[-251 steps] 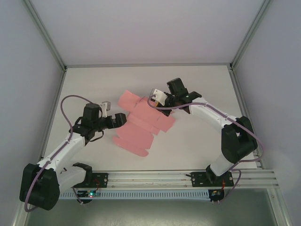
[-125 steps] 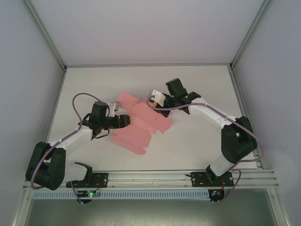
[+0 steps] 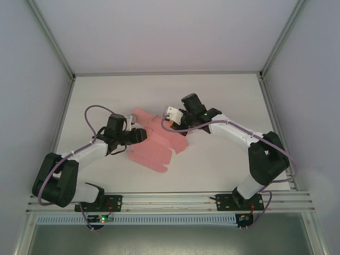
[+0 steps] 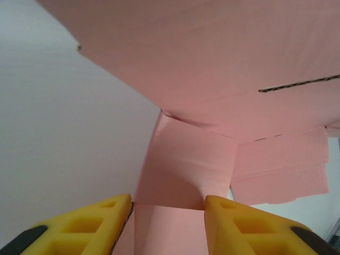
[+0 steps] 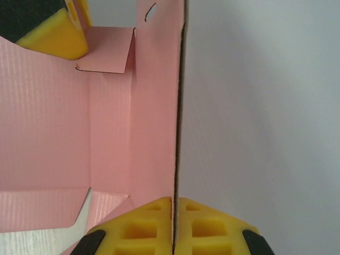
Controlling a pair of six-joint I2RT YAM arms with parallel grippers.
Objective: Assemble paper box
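Right jaws: pinched on paper box (image 5: 53, 133) wall edge; hold steady.
Left jaws: narrow, astride 9 o'clock flap (image 4: 183, 164); grip unclear; fold squarely along crease.

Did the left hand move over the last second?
Yes. The left hand moved right, away from the table's left edge, up to the paper box.

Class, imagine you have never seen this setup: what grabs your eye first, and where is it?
The pink paper box, an unfolded sheet with flaps, lies in the middle of the white table. The right gripper is shut on one edge of it; the left gripper sets its yellow fingers either side of a flap opposite.
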